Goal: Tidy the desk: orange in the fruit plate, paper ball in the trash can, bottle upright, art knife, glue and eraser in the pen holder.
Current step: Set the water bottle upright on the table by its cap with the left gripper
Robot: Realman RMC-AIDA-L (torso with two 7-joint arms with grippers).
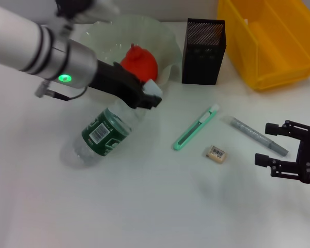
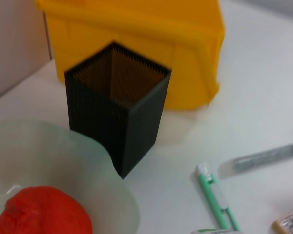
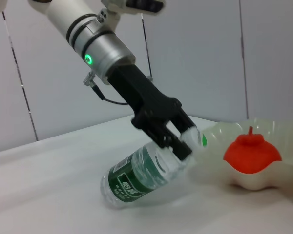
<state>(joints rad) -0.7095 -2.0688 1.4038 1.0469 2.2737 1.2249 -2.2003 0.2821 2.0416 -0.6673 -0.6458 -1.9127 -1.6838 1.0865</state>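
My left gripper (image 1: 149, 96) is shut on the neck of the bottle (image 1: 101, 135), which leans with its base on the desk (image 1: 144, 206) and its cap end raised; the right wrist view shows the grip (image 3: 181, 145) on the bottle (image 3: 136, 176). The orange (image 1: 140, 62) lies in the fruit plate (image 1: 106, 36). The art knife (image 1: 196, 129), eraser (image 1: 216, 153) and glue (image 1: 257, 136) lie on the desk right of the bottle. The pen holder (image 1: 203, 51) and trash can (image 1: 271, 39) stand at the back. My right gripper (image 1: 284, 150) is open and empty beside the glue. No paper ball shows.
The left wrist view shows the pen holder (image 2: 117, 109) in front of the trash can (image 2: 136, 39), with the orange (image 2: 41, 213), the art knife (image 2: 214, 192), the glue (image 2: 263, 157) and the eraser (image 2: 288, 223) around it.
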